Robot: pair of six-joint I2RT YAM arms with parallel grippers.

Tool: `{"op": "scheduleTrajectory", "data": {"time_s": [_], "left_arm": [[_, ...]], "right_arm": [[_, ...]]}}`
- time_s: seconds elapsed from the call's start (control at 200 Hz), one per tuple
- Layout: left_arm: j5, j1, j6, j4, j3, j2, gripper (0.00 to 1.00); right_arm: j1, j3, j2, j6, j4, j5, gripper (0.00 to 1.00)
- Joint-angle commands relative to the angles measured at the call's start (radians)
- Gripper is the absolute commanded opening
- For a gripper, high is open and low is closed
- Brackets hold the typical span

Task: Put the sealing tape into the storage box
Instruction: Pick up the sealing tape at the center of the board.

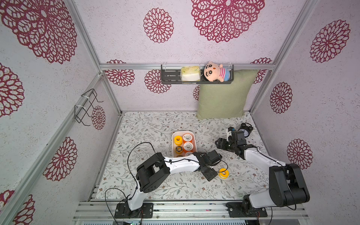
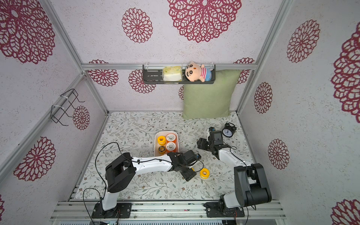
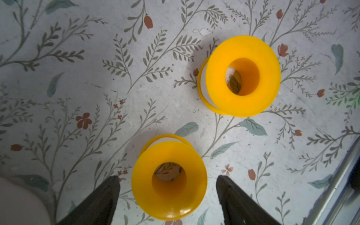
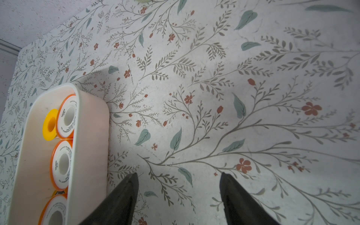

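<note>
Here, your left gripper (image 3: 167, 176) stands wide, its fingers either side of one yellow roll (image 3: 194, 187) without touching it. A second yellow roll (image 3: 216, 81) sits near it, and both lie hole upward between the desk's (image 1: 155, 124) middle and its front edge. Your right gripper (image 4: 179, 173) hangs wide over bare cloth beside the storage box (image 4: 91, 136), mid-desk, which holds orange white-faced rolls (image 1: 187, 138), a yellow one (image 1: 178, 139) and a black-faced one (image 1: 179, 149)
</note>
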Motion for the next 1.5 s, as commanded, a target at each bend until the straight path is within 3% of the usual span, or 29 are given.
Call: {"op": "scheduleTrajectory", "data": {"time_s": [0.0, 0.84, 1.496], "left_arm": [[-0.012, -0.010, -0.002, 0.005, 0.015, 0.014, 0.86], [-0.029, -0.008, -0.007, 0.002, 0.037, 0.021, 0.64], [-0.137, 0.025, -0.016, -0.037, 0.016, -0.194, 0.64]], "right_arm": [[-0.007, -0.001, -0.040, 0.000, -0.006, -0.024, 0.73], [-0.006, 0.007, -0.044, -0.008, -0.018, -0.031, 0.73], [-0.006, 0.004, -0.036, -0.022, -0.011, -0.064, 0.73]]}}
